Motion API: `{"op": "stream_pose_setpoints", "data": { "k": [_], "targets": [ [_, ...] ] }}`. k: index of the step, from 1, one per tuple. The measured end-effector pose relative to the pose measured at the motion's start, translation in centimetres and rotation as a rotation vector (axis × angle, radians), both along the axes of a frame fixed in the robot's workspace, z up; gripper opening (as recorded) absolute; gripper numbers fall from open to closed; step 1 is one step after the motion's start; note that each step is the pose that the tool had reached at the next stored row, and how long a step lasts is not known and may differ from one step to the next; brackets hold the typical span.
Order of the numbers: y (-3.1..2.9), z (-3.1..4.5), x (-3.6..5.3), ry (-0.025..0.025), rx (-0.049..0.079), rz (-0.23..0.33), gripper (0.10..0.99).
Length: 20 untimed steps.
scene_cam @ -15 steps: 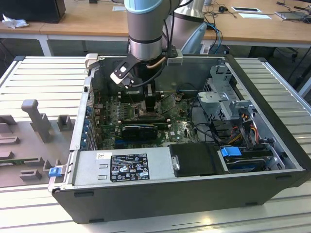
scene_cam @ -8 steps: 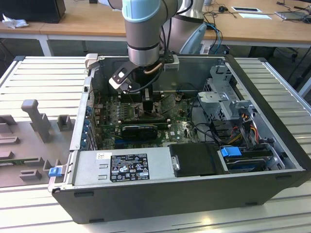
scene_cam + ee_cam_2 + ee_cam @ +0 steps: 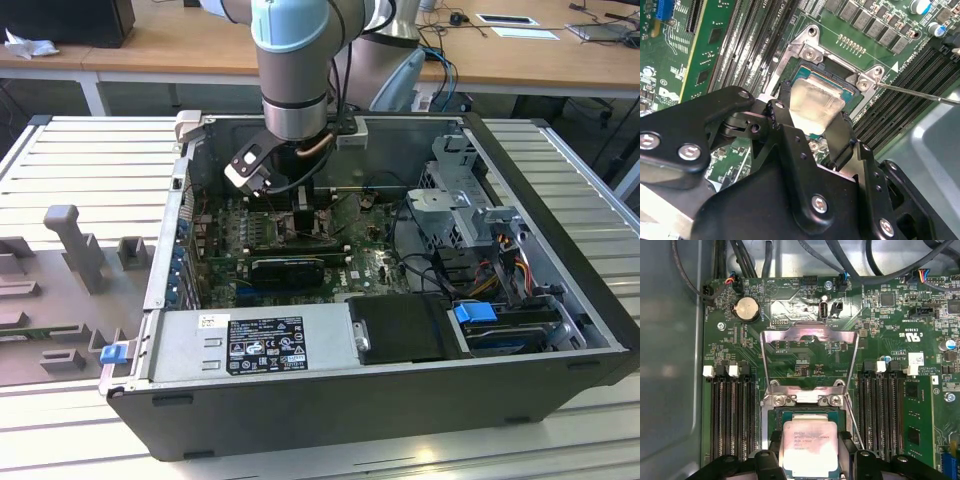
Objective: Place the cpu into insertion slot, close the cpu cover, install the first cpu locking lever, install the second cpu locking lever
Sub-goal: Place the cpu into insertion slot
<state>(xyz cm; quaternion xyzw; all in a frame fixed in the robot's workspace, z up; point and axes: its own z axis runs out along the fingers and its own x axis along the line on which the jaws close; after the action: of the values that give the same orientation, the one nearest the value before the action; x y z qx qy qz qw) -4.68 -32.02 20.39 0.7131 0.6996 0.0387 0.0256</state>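
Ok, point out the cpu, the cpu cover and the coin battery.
cpu (image 3: 808,447): first wrist view, middle of its silvery top.
cpu cover (image 3: 810,334): first wrist view, frame bar opposite the hinge.
coin battery (image 3: 746,309): first wrist view, its round face.

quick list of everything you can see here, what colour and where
cpu: one, silvery, over the insertion slot
insertion slot: one, dark rim, on the green board
cpu cover: one, grey frame, swung open
memory slots: several, black, both sides of the insertion slot
computer case: one, dark grey, open on a ridged table
graphics card: one, black, inside the case
arm: one, pale blue and grey, reaching into the case
gripper: one, black, shut on the cpu's sides
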Motion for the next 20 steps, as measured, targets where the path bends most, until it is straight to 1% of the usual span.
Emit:
{"op": "stream_pose_setpoints", "data": {
  "k": [1,2,4,6,8,9,12,13,14,15,16,18,20],
  "targets": [
    [0.01,-0.08,0.0,0.0,0.0,0.0,0.537],
    [0.11,-0.12,0.0,0.0001,0.0,0.0,0.6],
    [0.12,0.02,0.0,0.0001,0.0,0.0,0.6],
    [0.13,0.82,0.0,0.0001,-0.003,0.0,0.6],
    [0.12,1.22,0.0,0.0001,-0.004,0.0,0.6],
    [0.12,1.59,0.0,0.0001,-0.004,0.0,0.584],
    [0.12,2.11,0.0,0.0001,-0.004,0.0,0.396],
    [0.12,2.23,0.0,0.0001,-0.004,0.0,0.275],
    [0.12,2.3,0.0,0.0001,-0.004,0.0,0.275],
    [0.12,2.39,0.0,0.0001,-0.004,0.0,0.216],
    [0.12,2.46,0.0,0.0001,-0.004,0.0,0.216],
    [0.12,2.67,0.0,0.0001,-0.004,0.0,0.106],
    [0.12,2.92,0.0,0.0001,-0.004,0.0,0.106]
  ]
}}
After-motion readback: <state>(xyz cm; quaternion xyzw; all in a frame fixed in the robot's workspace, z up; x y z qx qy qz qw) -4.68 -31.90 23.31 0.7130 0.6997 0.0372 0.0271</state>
